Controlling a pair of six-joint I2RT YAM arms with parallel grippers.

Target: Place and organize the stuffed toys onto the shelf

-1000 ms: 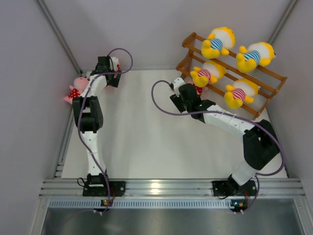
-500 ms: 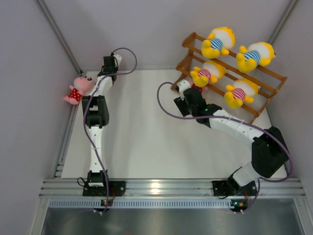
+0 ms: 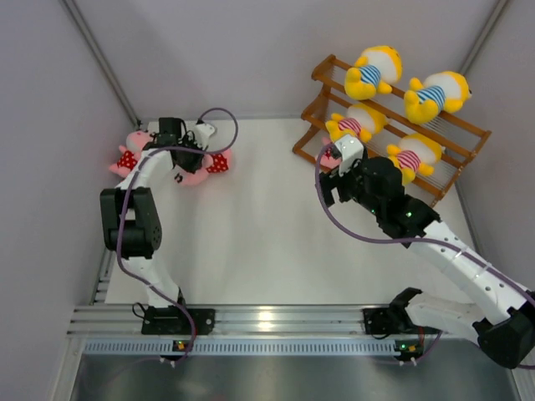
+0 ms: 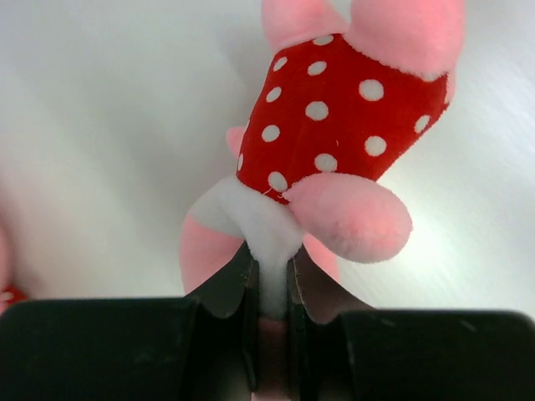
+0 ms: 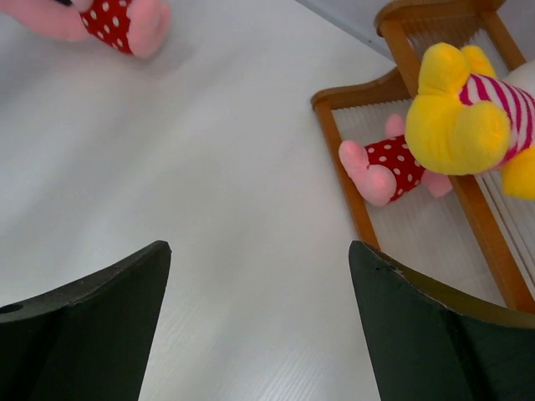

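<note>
Yellow toys, four of them, sit on the shelf at two o'clock, with a pink toy on its bottom step. At ten o'clock the left gripper squeezes a second pink toy, a third pink toy just beside it. The right gripper gapes wide, holding nothing.

Open table centre; yellow toys (four) crowd the shelf.
</note>
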